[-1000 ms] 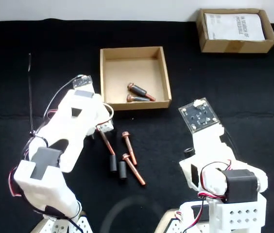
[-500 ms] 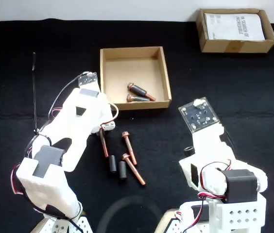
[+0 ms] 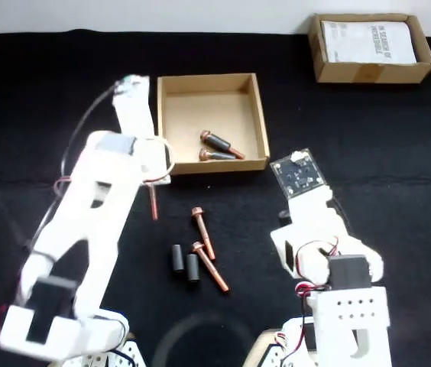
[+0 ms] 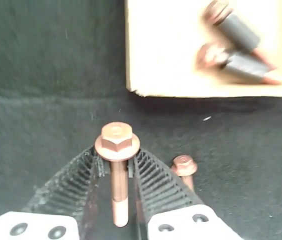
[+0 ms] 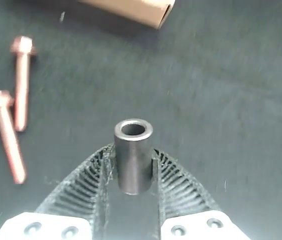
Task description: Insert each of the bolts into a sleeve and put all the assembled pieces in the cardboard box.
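**Desk:** What are you seeing at the left claw?

**Operator:** I'm watching the left claw (image 4: pixel 116 161) pinching a copper bolt (image 4: pixel 118 192) by its shank, just under the hex head. The head is pointing away from the wrist. The claw is hanging over the black bench (image 3: pixel 399 153), just outside the front corner of the cardboard box (image 3: pixel 200 107) on the left arm's side.

**Desk:** And the right one?

**Operator:** The right claw (image 5: pixel 133 150) is gripping a dark sleeve (image 5: pixel 133 167) between its ribbed pads, with the open bore facing the wrist camera. It is sitting over bare bench, apart from the cardboard box.

**Desk:** Where is everything else lying?

**Operator:** I'm counting two finished pieces (image 3: pixel 217 143), each a bolt in a sleeve, lying close together inside the cardboard box near its front wall. Two loose bolts (image 3: pixel 202 232) are lying on the bench between the arms. Two loose sleeves (image 3: pixel 177 258) are sitting side by side just next to them, on the left arm's side.

**Desk:** Any labels or writing?

**Operator:** A second box (image 3: pixel 316 57) is sitting at the far right of the bench, holding a white sheet (image 3: pixel 368 42) that is carrying a few lines of dark print. I'm not making out the words from here.
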Robot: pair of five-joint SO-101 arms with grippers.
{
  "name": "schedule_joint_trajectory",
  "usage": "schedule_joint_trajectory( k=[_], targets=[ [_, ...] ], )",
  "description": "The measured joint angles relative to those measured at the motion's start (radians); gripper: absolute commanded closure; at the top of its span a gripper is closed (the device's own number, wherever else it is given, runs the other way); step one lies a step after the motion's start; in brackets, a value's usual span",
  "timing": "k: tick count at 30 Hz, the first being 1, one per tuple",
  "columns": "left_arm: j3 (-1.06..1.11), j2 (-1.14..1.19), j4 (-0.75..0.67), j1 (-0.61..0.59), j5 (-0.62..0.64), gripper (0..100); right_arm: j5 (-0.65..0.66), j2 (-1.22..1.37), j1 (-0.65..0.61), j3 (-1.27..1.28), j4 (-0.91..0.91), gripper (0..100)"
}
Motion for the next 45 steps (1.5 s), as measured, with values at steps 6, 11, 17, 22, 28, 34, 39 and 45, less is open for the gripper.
schedule_joint_trajectory(
  k=[6,11,17,22,28,34,39,45],
  targets=[
    [0.155,-0.272,-0.138,0.0,-0.068,99,-0.193,0.0,-0.115,0.104,-0.262,99.1],
    [0.327,-0.503,-0.273,0.005,-0.081,99,-0.362,0.0,-0.233,0.152,-0.414,99.1],
    [0.436,-0.678,-0.304,0.112,-0.081,99,-0.433,0.0,-0.328,0.262,-0.628,99.1],
    [0.44,-0.761,-0.338,0.206,-0.081,99,-0.437,0.002,-0.391,0.31,-0.704,99.1],
    [0.44,-0.835,-0.488,0.233,-0.081,99,-0.437,0.002,-0.407,0.315,-0.71,99.1],
    [0.44,-0.879,-0.535,0.287,-0.081,99,-0.437,0.002,-0.407,0.315,-0.712,99.1],
    [0.44,-0.89,-0.539,0.376,-0.081,99,-0.437,0.002,-0.407,0.315,-0.712,99.1],
    [0.457,-0.89,-0.543,0.408,-0.081,99,-0.437,0.002,-0.407,0.315,-0.712,99.1]
  ],
)
